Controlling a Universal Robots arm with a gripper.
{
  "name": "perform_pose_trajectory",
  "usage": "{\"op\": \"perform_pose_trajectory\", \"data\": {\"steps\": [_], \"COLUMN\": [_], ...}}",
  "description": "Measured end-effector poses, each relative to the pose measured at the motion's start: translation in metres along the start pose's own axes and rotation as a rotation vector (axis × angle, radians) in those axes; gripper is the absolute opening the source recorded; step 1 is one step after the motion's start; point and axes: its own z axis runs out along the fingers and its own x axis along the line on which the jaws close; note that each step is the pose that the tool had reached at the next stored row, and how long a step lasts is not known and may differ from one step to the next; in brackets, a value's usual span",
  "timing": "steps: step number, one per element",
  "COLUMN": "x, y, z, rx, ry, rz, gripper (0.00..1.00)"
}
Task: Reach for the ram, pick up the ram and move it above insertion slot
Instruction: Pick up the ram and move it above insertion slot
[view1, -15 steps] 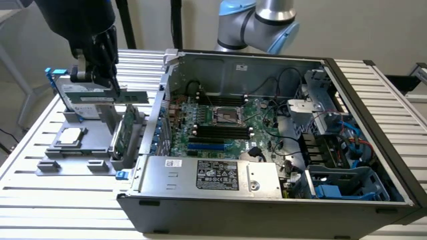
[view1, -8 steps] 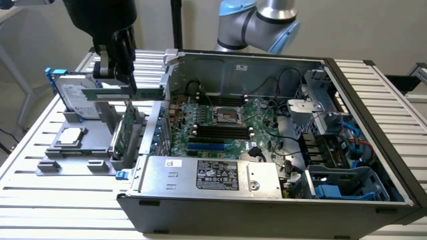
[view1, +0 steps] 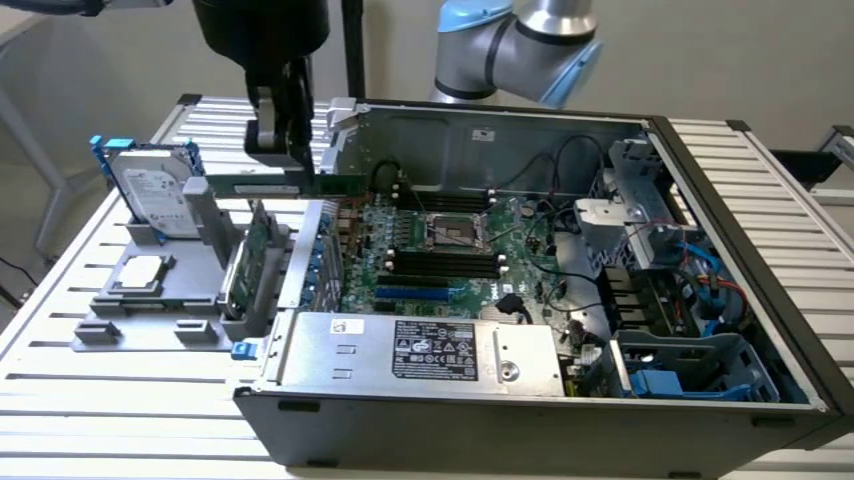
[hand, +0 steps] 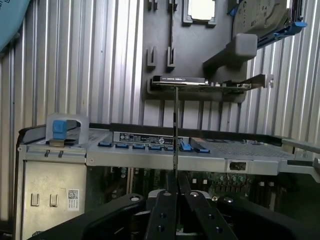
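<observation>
Above the left wall of the open computer case, as the exterior view framed it, your gripper hung with its jaws drawn narrow and clamped on the ram. Item one, the ram: a long, thin green stick held level, lifted clear of the grey fixture tray, one end projecting toward the exterior view's left and the other reaching over the case edge; in the wrist view you saw it edge-on as a thin dark line rising from between the fingers. Item two, the motherboard: it lay flat in the case floor, with dark memory slots running side by side below the processor socket; the ram stood off to the exterior view's left of those slots, not over them. Item three, the fixture tray: it sat on the slatted table beside the case and carried a hard drive upright in a blue-edged holder, a square silver processor chip lying flat, and a green expansion card standing on edge next to the case wall. Item four, the power supply: a silver box with a dark label at the case's near side. Item five, the arm: pale blue and silver joints behind the case.
</observation>
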Motion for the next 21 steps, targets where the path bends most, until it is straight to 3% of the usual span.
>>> {"op": "perform_pose_trajectory", "data": {"steps": [9, 21], "x": [-0.007, -0.035], "y": [-0.039, -0.0752], "z": [0.0009, 0.0068], "rx": [0.0002, 0.0], "ry": [-0.0003, -0.0001], "rz": [0.0, 0.0], "gripper": [0.13, 0.13]}}
